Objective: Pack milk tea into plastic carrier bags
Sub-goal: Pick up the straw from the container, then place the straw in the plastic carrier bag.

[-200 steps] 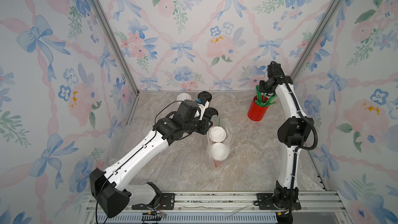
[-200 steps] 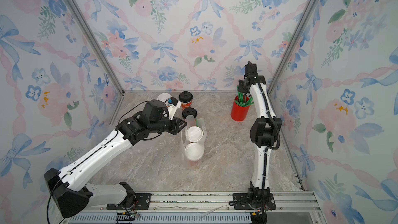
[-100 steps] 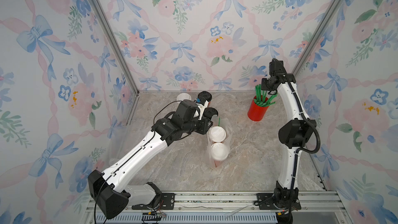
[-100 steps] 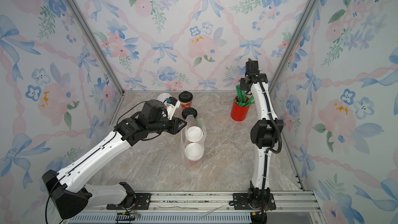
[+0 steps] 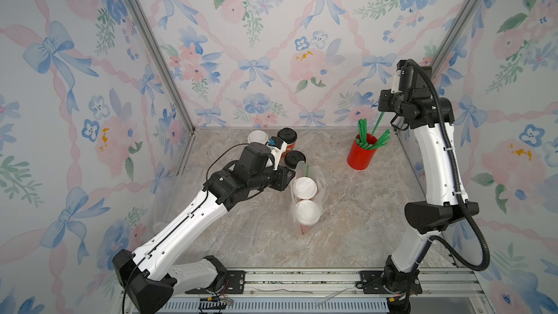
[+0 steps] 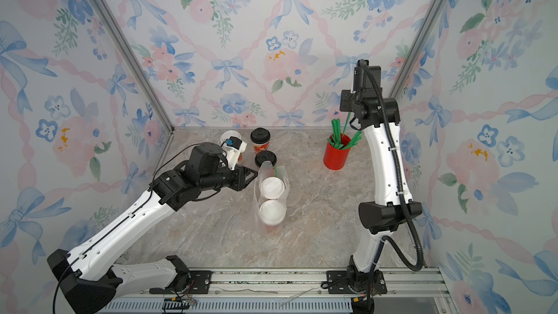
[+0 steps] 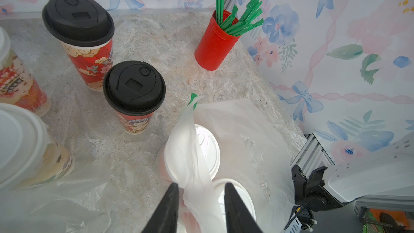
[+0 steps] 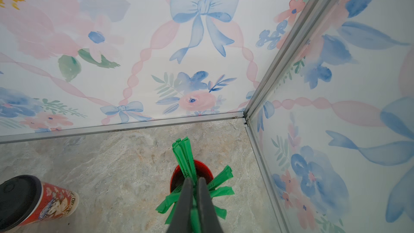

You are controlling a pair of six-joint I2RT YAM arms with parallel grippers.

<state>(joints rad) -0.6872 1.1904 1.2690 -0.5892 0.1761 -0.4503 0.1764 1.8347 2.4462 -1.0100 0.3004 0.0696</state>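
A clear plastic carrier bag (image 5: 315, 176) (image 6: 265, 170) (image 7: 246, 131) stands mid-table with two white-lidded milk tea cups (image 5: 304, 187) (image 6: 272, 212) and a green straw (image 5: 307, 170) inside. My left gripper (image 6: 252, 173) (image 7: 201, 189) is open, its fingers on either side of the bag's loose handle. Two black-lidded red cups (image 5: 287, 136) (image 7: 134, 86) and a white-lidded one (image 5: 257, 138) stand behind it. My right gripper (image 5: 382, 110) (image 8: 194, 181) is shut on a green straw (image 5: 377, 122) (image 6: 346, 123), lifted over the red straw cup (image 5: 361, 154) (image 8: 179, 175).
Another cream-printed white-lidded cup (image 7: 26, 149) stands close by the left wrist, on flat clear plastic (image 7: 67, 198). The red straw cup sits near the back right corner, close to the metal frame post (image 8: 280, 59) and walls.
The right gripper closed on a straw and rose up and to the right, drawing it out of the red cup. The left gripper's fingers spread a little around the bag handle.
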